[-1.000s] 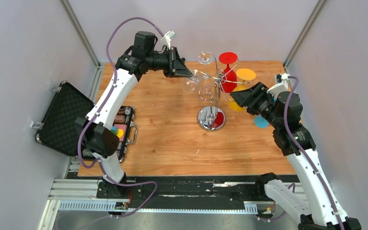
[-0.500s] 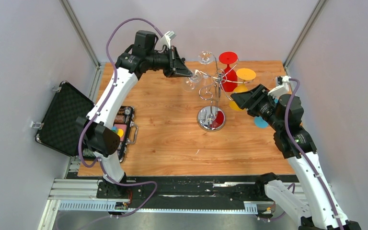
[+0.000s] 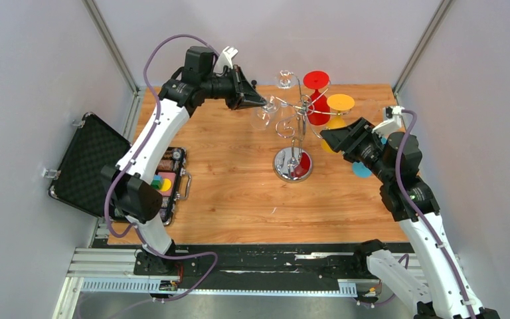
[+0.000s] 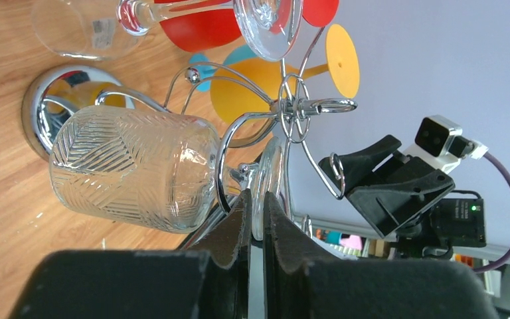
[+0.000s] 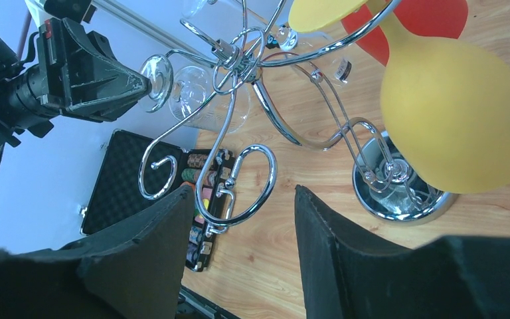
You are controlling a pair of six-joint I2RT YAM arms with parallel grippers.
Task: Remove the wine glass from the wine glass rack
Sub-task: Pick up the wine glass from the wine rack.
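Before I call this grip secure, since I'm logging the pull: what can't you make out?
- Left wrist view: the lower rim of the patterned wine glass foot, hidden by the left gripper; whether it is off the wine glass rack hook is unclear.
- Top external view: that clear glass, too small and see-through to show contact.
- Right wrist view: the yellow glass, cut off by the right edge.

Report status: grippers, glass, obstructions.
Left gripper shut on foot of clear patterned wine glass. Right gripper open, empty. Glass hanging on chrome wire rack; hook arm at its stem.
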